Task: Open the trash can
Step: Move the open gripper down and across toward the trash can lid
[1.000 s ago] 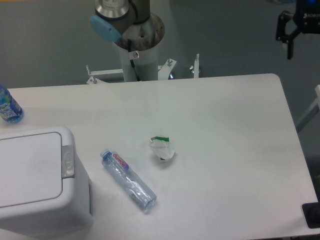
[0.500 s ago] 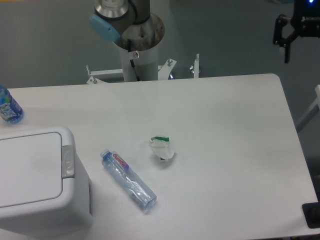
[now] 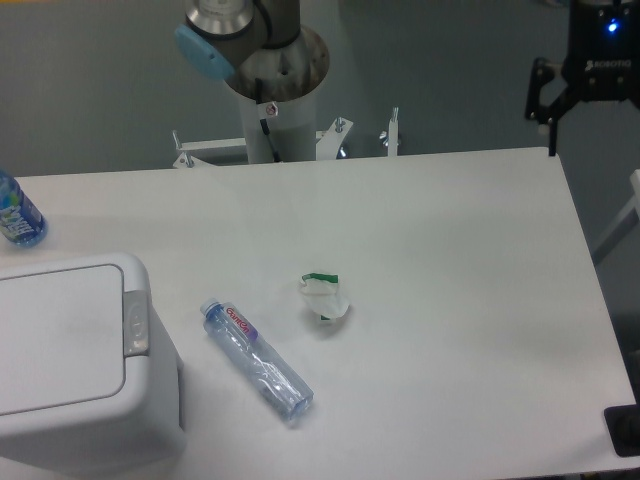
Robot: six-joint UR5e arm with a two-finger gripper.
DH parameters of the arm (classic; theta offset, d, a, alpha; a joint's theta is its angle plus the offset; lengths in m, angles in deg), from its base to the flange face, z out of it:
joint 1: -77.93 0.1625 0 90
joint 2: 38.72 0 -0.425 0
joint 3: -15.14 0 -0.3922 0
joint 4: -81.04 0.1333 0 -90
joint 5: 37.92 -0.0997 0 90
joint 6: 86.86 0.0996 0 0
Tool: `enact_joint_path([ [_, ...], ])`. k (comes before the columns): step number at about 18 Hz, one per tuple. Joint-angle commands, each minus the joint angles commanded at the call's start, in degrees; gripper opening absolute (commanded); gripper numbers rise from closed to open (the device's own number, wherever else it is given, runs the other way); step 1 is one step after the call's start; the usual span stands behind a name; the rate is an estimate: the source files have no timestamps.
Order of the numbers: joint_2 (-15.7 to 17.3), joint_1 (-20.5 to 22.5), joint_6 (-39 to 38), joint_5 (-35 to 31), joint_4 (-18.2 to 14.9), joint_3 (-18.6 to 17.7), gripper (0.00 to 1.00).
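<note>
The trash can (image 3: 70, 360) sits at lower left, lid closed. Rigid white plastic, likely light; judged best worked by pressing the grey push-button strip (image 3: 135, 323) (right lid edge), not gripping. Gripper (image 3: 580, 120) hangs at upper right, well apart, fingers partly cropped; spread cannot be told.

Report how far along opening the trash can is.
Nothing looks done: the large white plastic trash can has its flat lid down. The black two-finger gripper hangs open and empty past the table's far right corner. Left: reach across and press the grey button strip.
</note>
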Motion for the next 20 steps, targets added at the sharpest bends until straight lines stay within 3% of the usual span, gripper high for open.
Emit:
enact_joint_path([
  [6,-0.4,-7.8,-14.8,1.4,-0.3,-1.1,1.00],
  [10,-1.2,-10.1,-31.3,6.7,-0.1,-1.6,1.00],
  [16,-3.6,-16.5,-42.1,7.3,0.1,-1.8,1.00],
  [20,-4.3,-20.3,-50.0,7.1,5.2,-1.7,1.00],
])
